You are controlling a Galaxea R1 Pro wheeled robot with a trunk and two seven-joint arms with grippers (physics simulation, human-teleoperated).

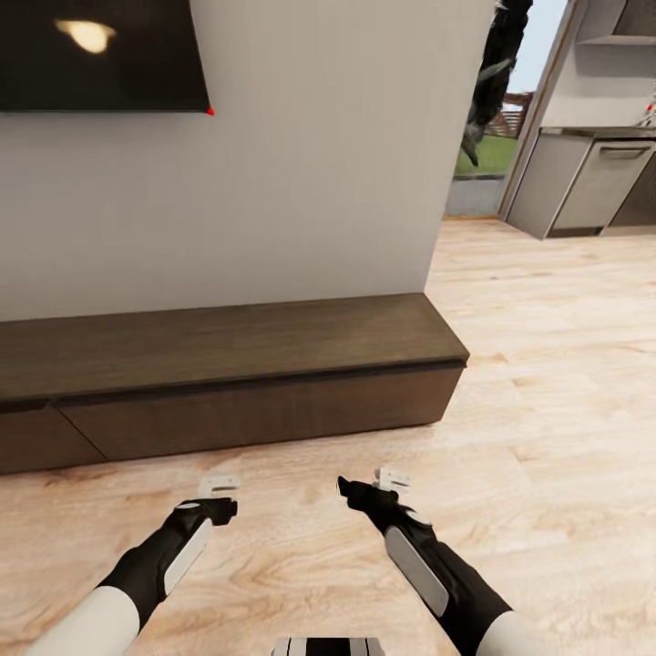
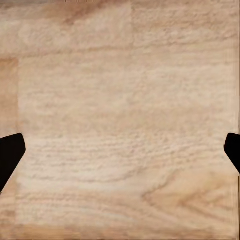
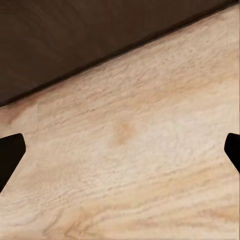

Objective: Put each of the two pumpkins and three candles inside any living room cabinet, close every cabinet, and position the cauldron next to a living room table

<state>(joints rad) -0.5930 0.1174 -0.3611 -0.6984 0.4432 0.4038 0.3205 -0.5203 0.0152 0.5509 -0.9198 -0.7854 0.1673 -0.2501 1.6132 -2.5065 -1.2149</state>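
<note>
Cabinet point(image 1: 228, 364) front beyond right jaws

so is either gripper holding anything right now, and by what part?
Nothing is held. The left gripper and right gripper are both open and empty over the wood floor, in front of the cabinet.

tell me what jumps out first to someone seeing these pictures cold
The long dark-brown cabinet against the pale wall, its drawer fronts shut, draws the eye first. In front of it, above the light wood floor, the left gripper and right gripper hang open and empty. A black screen is mounted on the wall above.
</note>
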